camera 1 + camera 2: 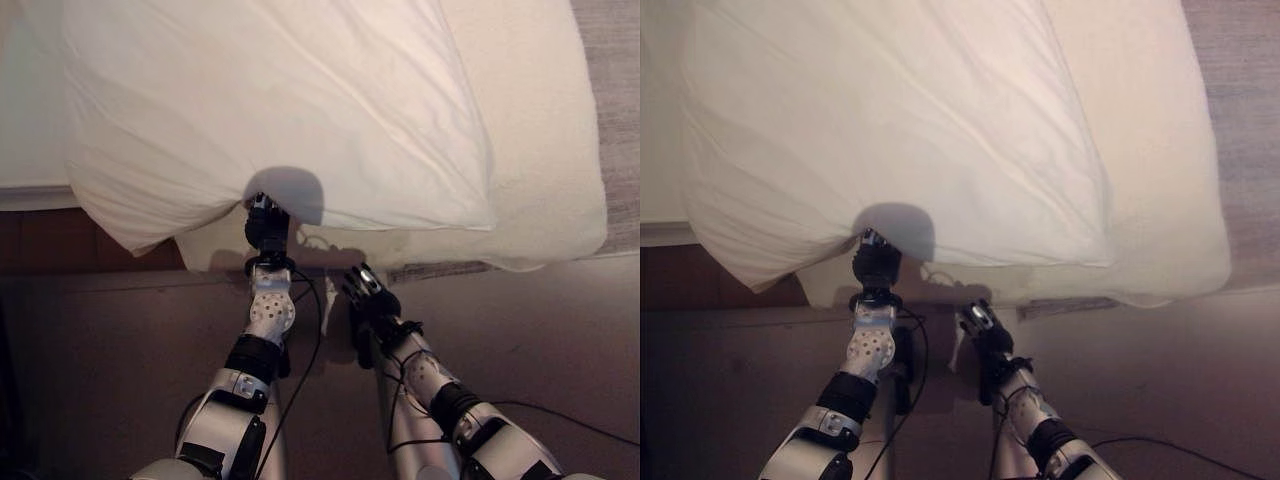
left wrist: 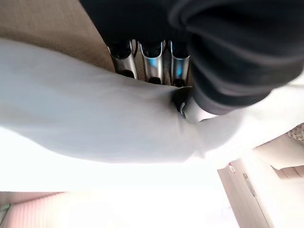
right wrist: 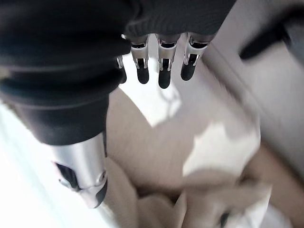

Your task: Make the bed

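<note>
Pillow (image 1: 270,110) lies across bed's (image 1: 560,190) near edge, overhanging it. Left hand (image 1: 266,226) pinches pillow's near hem, fingers (image 2: 153,66) beneath, thumb above. Right hand (image 1: 368,292) hangs free below the edge, fingers (image 3: 164,71) straight, spread. Step: repositioning pillow. Next: probably carrying it to its place.

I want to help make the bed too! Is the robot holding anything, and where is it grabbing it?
The left hand is tucked under the near edge of the white pillow, fingers closed, gripping the fabric there. The right hand holds nothing.
</note>
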Tool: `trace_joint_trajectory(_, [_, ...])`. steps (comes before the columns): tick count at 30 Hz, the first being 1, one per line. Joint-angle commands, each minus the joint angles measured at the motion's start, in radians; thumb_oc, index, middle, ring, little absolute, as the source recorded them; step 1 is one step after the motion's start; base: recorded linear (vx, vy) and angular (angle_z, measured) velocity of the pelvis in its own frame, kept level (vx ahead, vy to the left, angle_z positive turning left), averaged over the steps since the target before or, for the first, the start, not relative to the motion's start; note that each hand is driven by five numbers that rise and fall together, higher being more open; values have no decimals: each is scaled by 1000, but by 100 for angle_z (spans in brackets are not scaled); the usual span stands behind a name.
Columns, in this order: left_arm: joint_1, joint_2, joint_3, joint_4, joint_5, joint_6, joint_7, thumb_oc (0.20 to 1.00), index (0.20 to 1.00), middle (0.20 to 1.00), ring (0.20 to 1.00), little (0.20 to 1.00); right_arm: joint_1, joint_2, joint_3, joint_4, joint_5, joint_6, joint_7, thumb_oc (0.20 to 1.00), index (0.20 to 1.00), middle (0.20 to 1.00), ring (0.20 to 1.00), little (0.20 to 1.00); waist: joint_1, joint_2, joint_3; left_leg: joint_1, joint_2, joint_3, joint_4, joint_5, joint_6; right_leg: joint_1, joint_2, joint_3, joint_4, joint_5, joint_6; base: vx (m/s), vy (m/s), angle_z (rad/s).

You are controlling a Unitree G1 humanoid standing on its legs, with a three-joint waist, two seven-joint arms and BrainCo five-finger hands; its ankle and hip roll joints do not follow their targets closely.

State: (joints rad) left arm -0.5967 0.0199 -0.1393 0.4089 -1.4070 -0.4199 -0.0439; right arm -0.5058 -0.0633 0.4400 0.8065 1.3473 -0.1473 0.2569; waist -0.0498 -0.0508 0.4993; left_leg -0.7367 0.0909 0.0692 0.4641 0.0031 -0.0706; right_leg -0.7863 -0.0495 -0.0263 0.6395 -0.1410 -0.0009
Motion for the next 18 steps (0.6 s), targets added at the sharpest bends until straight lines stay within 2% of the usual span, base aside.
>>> trace_joint_trajectory(1, [-14, -33, -81, -165, 71, 2, -48, 200, 200, 200, 200, 200, 7, 16, -10, -117, 111, 17, 49, 1000, 1000, 1000, 1000, 1000, 1, 39, -30, -19, -48, 24, 70, -97, 30, 26, 10, -21, -172, 95, 78, -2, -18, 12])
trace_joint_trajectory(9, [37, -5, -100, -316, 125, -13, -13, 200, 200, 200, 200, 200, -3, 39, -52, -245, 234, -19, 47, 1000, 1000, 1000, 1000, 1000, 12, 54, -20, -19, -59, 10, 63, -90, 33, 32, 7, -33, -174, 92, 77, -4, -11, 8])
trace_joint_trajectory(15, [82, 17, -85, -415, 176, -46, 31, 200, 200, 200, 200, 200, 4, 55, -93, -373, 320, -77, 72, 1000, 1000, 1000, 1000, 1000, 17, 65, -16, -21, -63, 6, 54, -87, 37, 25, 6, -33, -171, 92, 77, 0, 0, 0])
trace_joint_trajectory(18, [99, 33, -50, -451, 224, -83, 84, 200, 200, 200, 200, 200, 0, 45, -146, -443, 341, -132, 79, 1000, 1000, 1000, 1000, 1000, 18, 73, -13, -22, -65, 4, 56, -86, 38, 19, 5, -34, -165, 89, 75, 0, 0, 0])
